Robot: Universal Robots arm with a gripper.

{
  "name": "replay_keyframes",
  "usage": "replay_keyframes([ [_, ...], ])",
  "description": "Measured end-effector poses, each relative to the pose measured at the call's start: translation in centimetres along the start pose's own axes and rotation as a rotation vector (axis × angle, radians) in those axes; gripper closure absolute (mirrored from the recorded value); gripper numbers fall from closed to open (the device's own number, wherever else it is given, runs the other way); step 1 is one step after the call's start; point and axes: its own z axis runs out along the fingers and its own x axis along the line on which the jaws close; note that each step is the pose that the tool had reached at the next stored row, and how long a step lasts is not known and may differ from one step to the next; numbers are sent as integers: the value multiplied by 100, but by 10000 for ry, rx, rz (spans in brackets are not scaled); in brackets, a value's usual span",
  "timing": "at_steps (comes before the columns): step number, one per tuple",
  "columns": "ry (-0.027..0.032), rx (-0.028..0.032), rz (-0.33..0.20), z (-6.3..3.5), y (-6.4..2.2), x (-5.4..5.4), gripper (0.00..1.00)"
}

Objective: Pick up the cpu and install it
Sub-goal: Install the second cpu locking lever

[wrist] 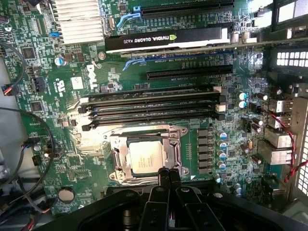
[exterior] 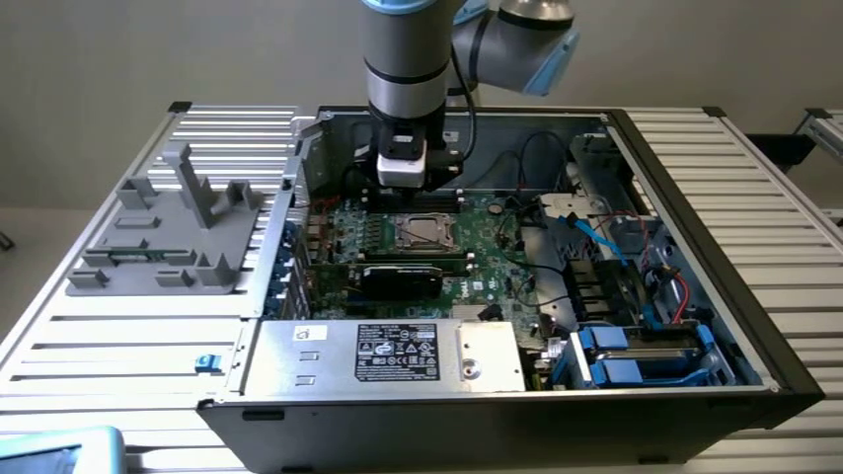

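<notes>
cpu: the cpu (wrist: pixel 147 157) lies flat in the socket (wrist: pixel 117 155) on the motherboard (wrist: pixel 72 91), shiny top up; in the exterior view it (exterior: pixel 421 231) sits mid-board inside the computer case (exterior: pixel 737 326).
cpu to pincer: in the wrist view the pincer (wrist: pixel 168 174) has its tips right at the socket's edge, just beside the chip, on the side away from the memory slots (wrist: pixel 149 107); whether the tips touch the frame i cannot tell.
from outside: the pincer (exterior: pixel 402 181) hangs just above the board, beside the socket on its far side.
long axis: the chip is square, so it has none; its edges run in line with the socket frame.
pincer: fingers (wrist: pixel 163 175) pressed together, no gap between them, holding nothing.
work so far: judged from this, the chip is already seated in the socket.
nearby: graphics card (wrist: pixel 166 38) beyond the memory slots; grey fixture (exterior: pixel 172 232) on the bench (exterior: pixel 777 197).
</notes>
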Motion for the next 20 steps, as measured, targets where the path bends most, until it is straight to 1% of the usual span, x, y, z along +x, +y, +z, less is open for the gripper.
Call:
replay_keyframes([
  [13,-1,-1,-1,-5,19,-5,89],
  [16,0,1,-2,-8,34,-43,89],
  [20,-3,17,0,-16,70,-121,89],
])
